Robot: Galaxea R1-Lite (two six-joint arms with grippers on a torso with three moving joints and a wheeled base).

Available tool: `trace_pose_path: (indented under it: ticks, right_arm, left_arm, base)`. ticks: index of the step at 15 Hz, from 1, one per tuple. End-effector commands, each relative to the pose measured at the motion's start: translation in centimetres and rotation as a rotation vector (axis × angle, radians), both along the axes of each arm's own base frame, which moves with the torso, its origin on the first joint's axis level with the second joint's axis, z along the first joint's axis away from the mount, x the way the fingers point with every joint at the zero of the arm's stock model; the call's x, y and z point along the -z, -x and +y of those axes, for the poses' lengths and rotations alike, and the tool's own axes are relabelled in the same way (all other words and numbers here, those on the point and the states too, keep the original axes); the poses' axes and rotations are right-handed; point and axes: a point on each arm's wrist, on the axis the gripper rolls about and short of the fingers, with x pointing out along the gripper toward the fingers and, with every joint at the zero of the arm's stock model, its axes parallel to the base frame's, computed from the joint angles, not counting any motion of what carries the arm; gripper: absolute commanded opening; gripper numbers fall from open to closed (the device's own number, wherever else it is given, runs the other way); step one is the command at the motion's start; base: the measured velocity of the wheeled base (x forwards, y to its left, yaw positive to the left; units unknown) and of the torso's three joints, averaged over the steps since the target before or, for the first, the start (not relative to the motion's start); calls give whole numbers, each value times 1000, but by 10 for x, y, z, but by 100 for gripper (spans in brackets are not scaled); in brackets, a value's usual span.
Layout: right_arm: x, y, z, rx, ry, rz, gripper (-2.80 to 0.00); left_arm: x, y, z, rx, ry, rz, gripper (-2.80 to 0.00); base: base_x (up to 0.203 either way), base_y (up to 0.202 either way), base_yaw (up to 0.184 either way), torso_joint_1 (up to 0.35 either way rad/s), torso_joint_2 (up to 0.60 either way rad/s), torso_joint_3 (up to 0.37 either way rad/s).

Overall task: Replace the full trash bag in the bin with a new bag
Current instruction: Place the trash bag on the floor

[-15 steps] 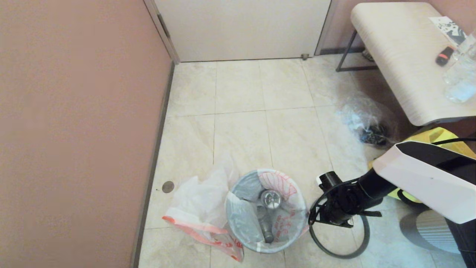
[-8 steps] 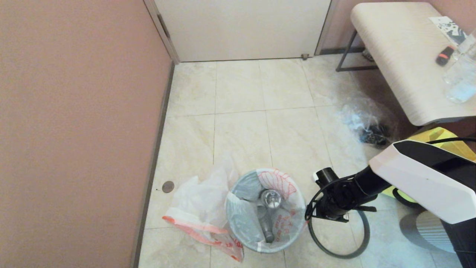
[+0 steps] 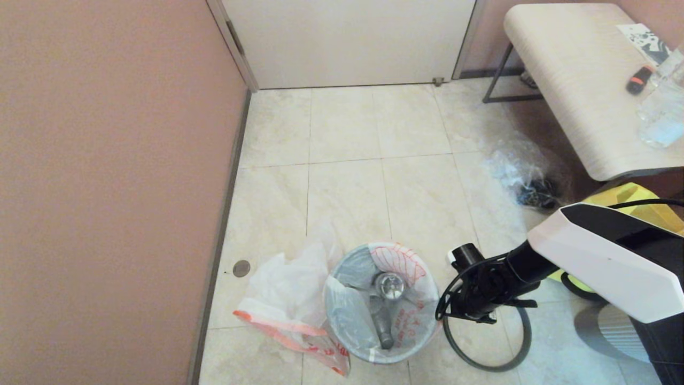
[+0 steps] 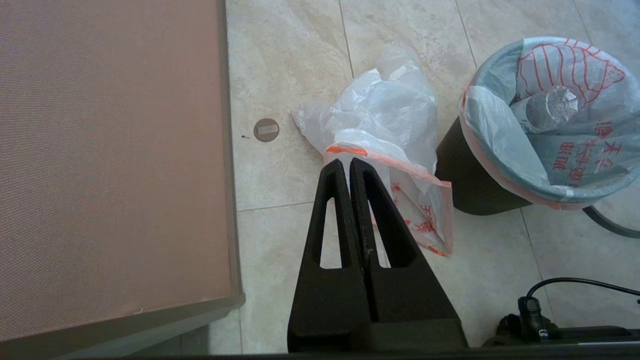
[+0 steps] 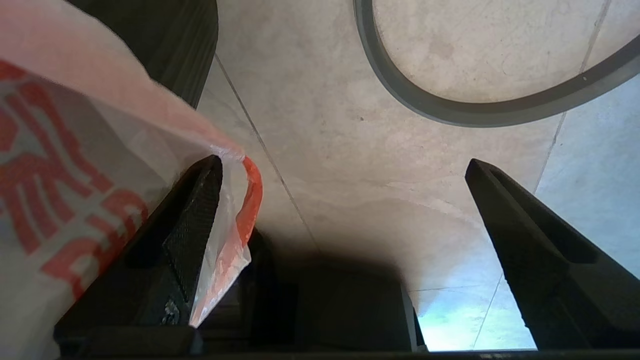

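Bin (image 3: 382, 305) is sitting on the floor tiles near the robot, lined with a red-printed bag (image 3: 406, 267) holding a plastic bottle, and the right gripper (image 5: 345, 200) is hovering just beside its right side, fingers spread wide — one already touching the bag's orange edge. Closing is looking best once that loose edge is lying between both fingers — clear of the hoop (image 3: 489, 347) lying on the floor to the right. Left gripper (image 4: 347, 167) is hanging parked, fingers pressed together, over the spare bag (image 4: 385, 125) left of the bin.

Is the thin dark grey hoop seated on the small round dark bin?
No: the hoop lies flat on the tiled floor beside the bin.

A: Where's the small round dark wastebasket (image 3: 382, 305)?
B: On the tiled floor (image 3: 347, 176), crumpled white plastic bag (image 3: 291, 299) at its left, loose thin grey hoop (image 3: 489, 342) right.
A: Inside?
B: A clear plastic bottle (image 3: 386, 305).
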Motion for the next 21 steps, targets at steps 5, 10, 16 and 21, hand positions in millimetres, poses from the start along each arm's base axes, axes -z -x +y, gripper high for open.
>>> trace_pose_path:
  ticks: [5, 10, 16, 21]
  right_arm:
    - [9, 5, -2, -28, 37, 47, 0]
    - [23, 4, -5, -70, 84, 73, 0]
    - [31, -10, -8, -37, 154, 30, 0]
    - [28, -12, -11, -28, 154, 24, 0]
  left_arm:
    - [0, 0, 0, 0, -1, -1, -280]
    - [0, 0, 0, 0, -1, 1, -280]
    - [0, 0, 0, 0, -1, 0, -280]
    - [0, 0, 0, 0, -1, 0, -280]
  base:
    - [0, 0, 0, 0, 0, 0]
    - [0, 0, 0, 0, 0, 0]
    - [0, 0, 0, 0, 0, 0]
    - [0, 0, 0, 0, 0, 0]
